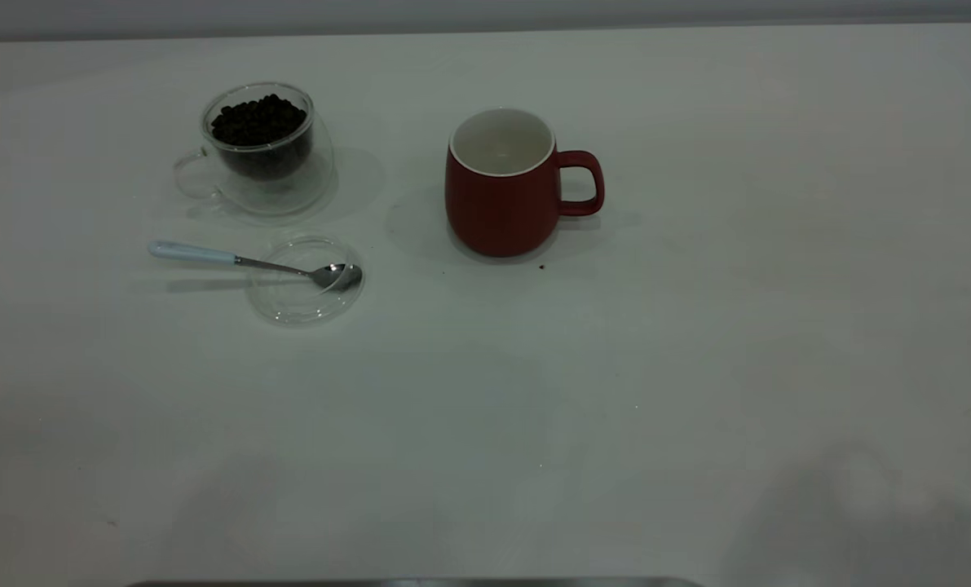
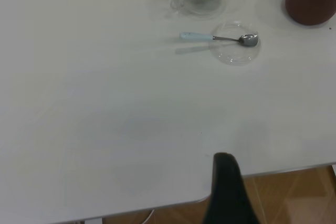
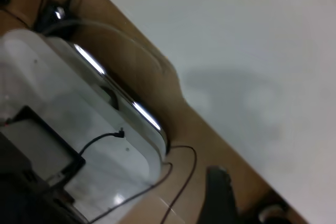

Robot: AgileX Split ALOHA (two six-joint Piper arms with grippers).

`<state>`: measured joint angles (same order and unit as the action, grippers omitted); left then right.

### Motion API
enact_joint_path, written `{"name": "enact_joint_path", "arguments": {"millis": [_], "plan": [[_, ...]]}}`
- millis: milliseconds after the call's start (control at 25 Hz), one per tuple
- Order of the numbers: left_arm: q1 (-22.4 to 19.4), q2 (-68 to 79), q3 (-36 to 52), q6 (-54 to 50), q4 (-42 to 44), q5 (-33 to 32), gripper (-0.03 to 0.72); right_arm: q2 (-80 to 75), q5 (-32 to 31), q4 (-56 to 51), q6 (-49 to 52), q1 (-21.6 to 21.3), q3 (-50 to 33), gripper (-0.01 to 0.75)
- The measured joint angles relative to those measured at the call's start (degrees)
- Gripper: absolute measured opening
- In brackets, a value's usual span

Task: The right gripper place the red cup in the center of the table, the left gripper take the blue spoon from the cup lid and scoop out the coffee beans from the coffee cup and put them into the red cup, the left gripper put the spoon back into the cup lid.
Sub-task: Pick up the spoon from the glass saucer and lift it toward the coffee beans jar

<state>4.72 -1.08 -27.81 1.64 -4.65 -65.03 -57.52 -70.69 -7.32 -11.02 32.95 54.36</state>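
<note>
The red cup (image 1: 501, 183) stands upright near the middle of the white table (image 1: 615, 408), handle to the right, its white inside empty. To its left is the clear coffee cup (image 1: 261, 151) holding the coffee beans (image 1: 257, 121). In front of that lies the cup lid (image 1: 306, 281), and the blue spoon (image 1: 232, 261) rests with its bowl in the lid and its handle out to the left. Neither gripper shows in the exterior view. The left gripper (image 2: 224, 182) hangs over the table's near edge, far from the spoon (image 2: 215, 37). The right gripper (image 3: 218, 192) is off the table's edge, above the floor.
A single dark speck (image 1: 542, 266) lies on the table by the red cup's base. Beyond the table's edge near the right gripper are a white unit (image 3: 79, 108) and black cables (image 3: 178, 182) on the floor.
</note>
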Motion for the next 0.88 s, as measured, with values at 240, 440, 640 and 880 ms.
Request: {"name": "enact_joint_path", "arguments": {"millis": [240, 440, 640, 880], "plan": [[0.0, 0.0, 0.0, 0.0, 0.0, 0.0, 0.563, 20.23, 1.57, -1.47, 0.53, -13.87, -11.87, 0.591], [0.0, 0.0, 0.0, 0.0, 0.0, 0.0, 0.563, 35.35, 4.54, -1.81, 0.53, -25.06, -19.4, 0.591], [0.0, 0.0, 0.0, 0.0, 0.0, 0.0, 0.563, 47.04, 4.62, -0.81, 2.19, -32.97, -24.29, 0.591], [0.0, 0.0, 0.0, -0.14, 0.0, 0.0, 0.563, 54.84, 5.4, 2.29, 3.18, -36.26, -27.21, 0.591]]}}
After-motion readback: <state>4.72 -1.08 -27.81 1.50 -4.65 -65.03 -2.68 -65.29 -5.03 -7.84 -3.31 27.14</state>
